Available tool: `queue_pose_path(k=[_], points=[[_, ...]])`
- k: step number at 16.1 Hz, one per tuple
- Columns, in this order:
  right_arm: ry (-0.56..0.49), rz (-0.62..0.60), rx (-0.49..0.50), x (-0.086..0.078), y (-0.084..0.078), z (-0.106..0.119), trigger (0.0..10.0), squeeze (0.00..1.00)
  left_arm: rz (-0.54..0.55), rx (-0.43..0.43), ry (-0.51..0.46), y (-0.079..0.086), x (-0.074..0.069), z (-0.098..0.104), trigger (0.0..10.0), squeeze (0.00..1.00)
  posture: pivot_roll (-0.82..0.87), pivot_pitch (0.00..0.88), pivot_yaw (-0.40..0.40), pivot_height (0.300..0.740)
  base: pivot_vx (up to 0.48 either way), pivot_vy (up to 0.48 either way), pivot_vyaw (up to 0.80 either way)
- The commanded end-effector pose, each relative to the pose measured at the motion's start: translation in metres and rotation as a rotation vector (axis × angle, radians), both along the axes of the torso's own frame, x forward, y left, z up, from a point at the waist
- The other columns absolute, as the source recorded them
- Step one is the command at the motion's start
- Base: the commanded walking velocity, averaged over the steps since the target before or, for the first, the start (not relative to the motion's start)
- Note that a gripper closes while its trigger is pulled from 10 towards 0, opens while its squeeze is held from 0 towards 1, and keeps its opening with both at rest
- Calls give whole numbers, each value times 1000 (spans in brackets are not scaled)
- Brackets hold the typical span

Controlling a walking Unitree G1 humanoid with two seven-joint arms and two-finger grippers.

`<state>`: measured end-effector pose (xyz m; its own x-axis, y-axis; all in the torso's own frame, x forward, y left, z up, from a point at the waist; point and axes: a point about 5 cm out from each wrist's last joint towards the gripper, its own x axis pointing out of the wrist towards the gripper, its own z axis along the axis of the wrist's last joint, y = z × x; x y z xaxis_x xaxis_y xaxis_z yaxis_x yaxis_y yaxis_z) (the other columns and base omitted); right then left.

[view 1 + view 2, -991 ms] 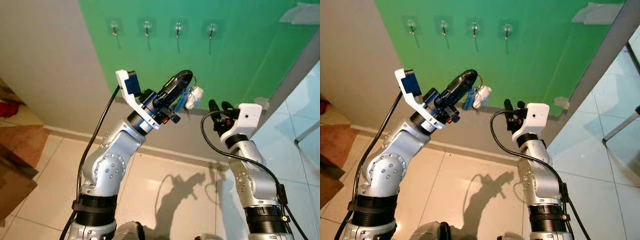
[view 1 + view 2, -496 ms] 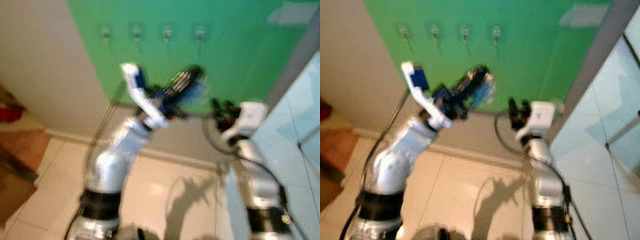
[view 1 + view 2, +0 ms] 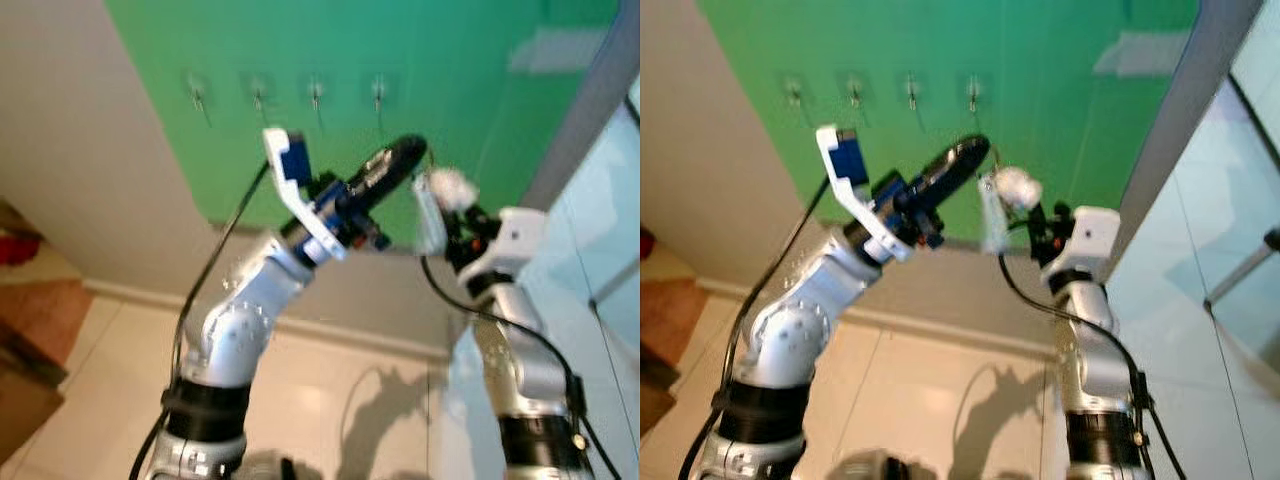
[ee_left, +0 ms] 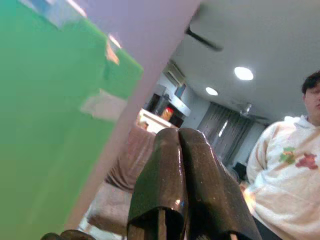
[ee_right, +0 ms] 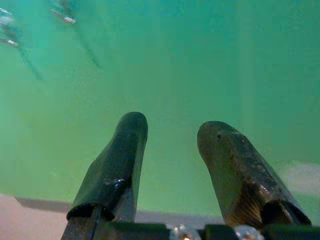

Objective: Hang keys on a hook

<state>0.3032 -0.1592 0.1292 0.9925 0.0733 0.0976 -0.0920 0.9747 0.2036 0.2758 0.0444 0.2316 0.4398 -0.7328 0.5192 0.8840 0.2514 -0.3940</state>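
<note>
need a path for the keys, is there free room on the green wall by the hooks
Bare green wall runs right of the fourth hook, up to the grey frame. Between the four hooks it is tight. The left claw holds the keys below that bare stretch.

Your left arm is raised and bent at the elbow, its left gripper (image 3: pixel 408 152) reaching up with both fingers (image 4: pixel 172 165) pressed together. Your right arm stands upright, right gripper (image 5: pixel 172 145) spread apart, fingers pointing level at the green wall.

Four hooks (image 3: pixel 316 92); two grippers (image 3: pixel 408 150)
</note>
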Motion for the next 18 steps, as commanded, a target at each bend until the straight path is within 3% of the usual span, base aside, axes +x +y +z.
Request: queue_pose_path(k=[1, 15, 18], points=[[-17, 36, 18, 2, 11, 4, 10000, 0, 28, 3, -14, 9, 2, 2, 10000, 0, 21, 100, 25, 740, 334, 0, 0], [-22, 32, 19, 2, 10, 6, 10000, 0, 24, 5, -38, 9, 8, 7, 10000, 0, 14, 99, 25, 740, 294, 0, 0], [-20, 32, 18, 2, 10, 6, 10000, 0, -103, 76, -70, 3, -5, -1, 10000, 0, 13, 104, 23, 740, 0, 0, 0]])
